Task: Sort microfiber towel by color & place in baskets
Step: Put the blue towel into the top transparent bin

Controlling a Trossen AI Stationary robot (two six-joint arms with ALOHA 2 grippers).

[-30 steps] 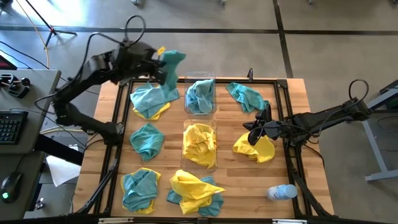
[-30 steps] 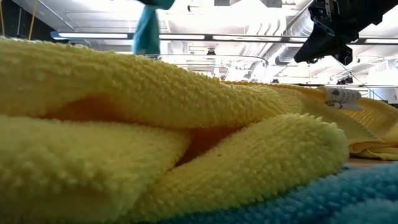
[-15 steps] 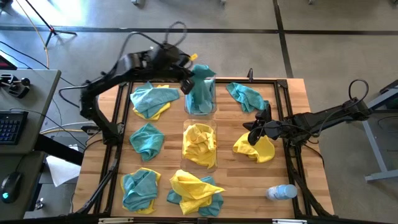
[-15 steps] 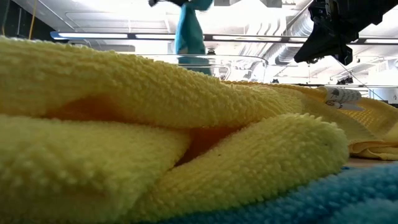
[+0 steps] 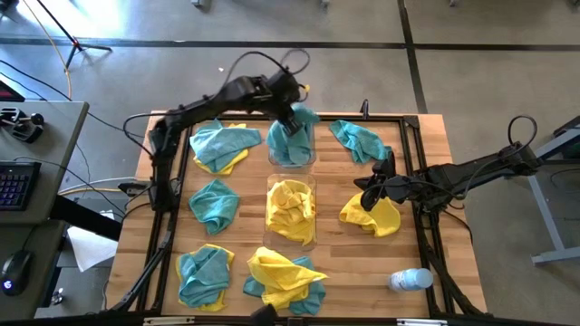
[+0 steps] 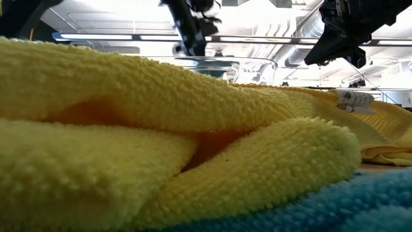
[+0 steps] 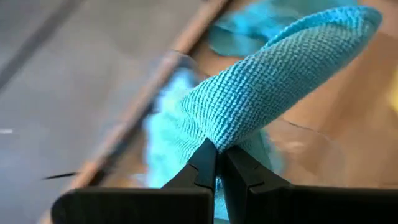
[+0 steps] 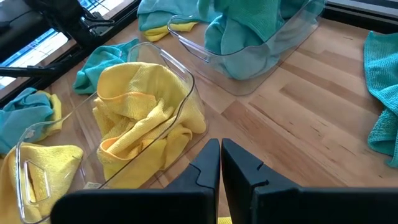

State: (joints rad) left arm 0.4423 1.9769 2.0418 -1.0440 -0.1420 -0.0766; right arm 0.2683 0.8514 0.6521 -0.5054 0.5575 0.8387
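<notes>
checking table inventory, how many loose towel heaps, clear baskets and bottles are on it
towel heaps outside baskets: 6
clear baskets: 2
plastic bottle: 1
total: 9

Wood table: towels, 2 baskets, bottle.
</notes>
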